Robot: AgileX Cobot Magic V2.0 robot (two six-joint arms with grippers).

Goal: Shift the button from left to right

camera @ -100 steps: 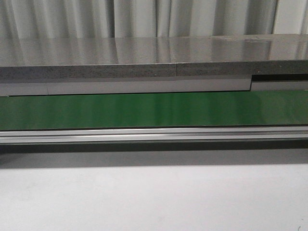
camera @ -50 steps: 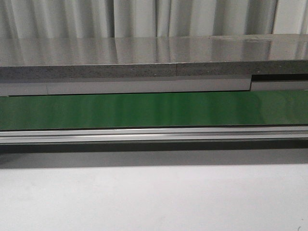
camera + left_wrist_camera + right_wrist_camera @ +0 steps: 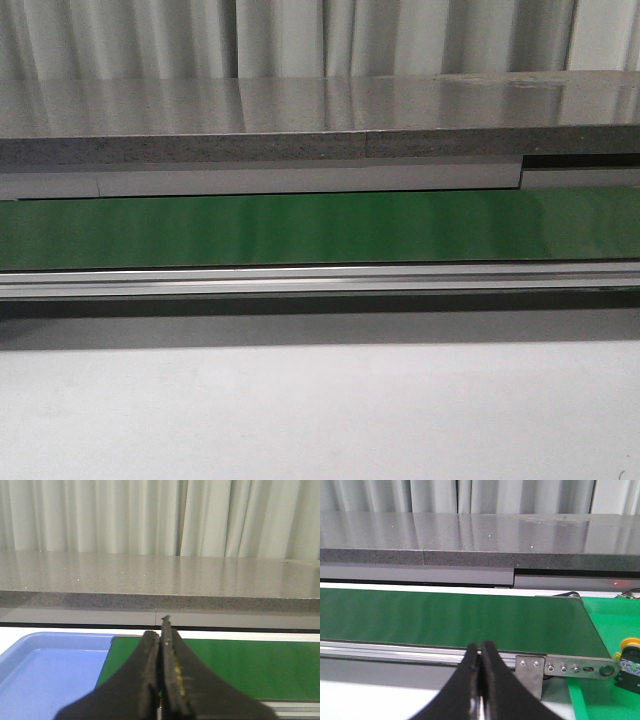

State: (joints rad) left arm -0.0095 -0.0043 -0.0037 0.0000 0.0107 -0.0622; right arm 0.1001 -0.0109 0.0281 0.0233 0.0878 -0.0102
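- Left gripper [image 3: 160, 630]: two black fingers pressed together, the tips meeting with only a seam between them; nothing held. Lower parts of the fingers cut off by the frame edge. A faint yellowish smear shows on one finger's inner face; its nature cannot be made out.
- Right gripper [image 3: 481, 647]: black fingers closed tip to tip, nothing between them. Bases cut off by the frame edge.
- Blue tray [image 3: 45, 675]: just beyond and to one side of the left gripper's tips, beside the belt end. Only one corner and part of the floor visible; the rest runs out of frame or is hidden behind the fingers.
- Green belt [image 3: 450, 620]: directly beyond both closed grippers, running across the front view [image 3: 320, 228] as a long band; both ends cut off there. In the right wrist view its end shows, with a metal bracket [image 3: 570, 667] bearing screws.
- Aluminium rail [image 3: 320, 280]: along the belt's near edge, between jaws and belt.
- Button [image 3: 630, 656]: well off to the side of the right gripper's tips, past the belt end, on a bright green surface [image 3: 607, 605]. Yellow cap and black body partly cut off by the frame edge; small markings too fine to read. Not seen in the other two views.
- Grey stone-like ledge [image 3: 300, 115]: beyond the belt, raised above it.
- Pale curtain [image 3: 150, 515]: farthest back, in folds.
- White table [image 3: 320, 420]: front view foreground; neither arm appears in that view.
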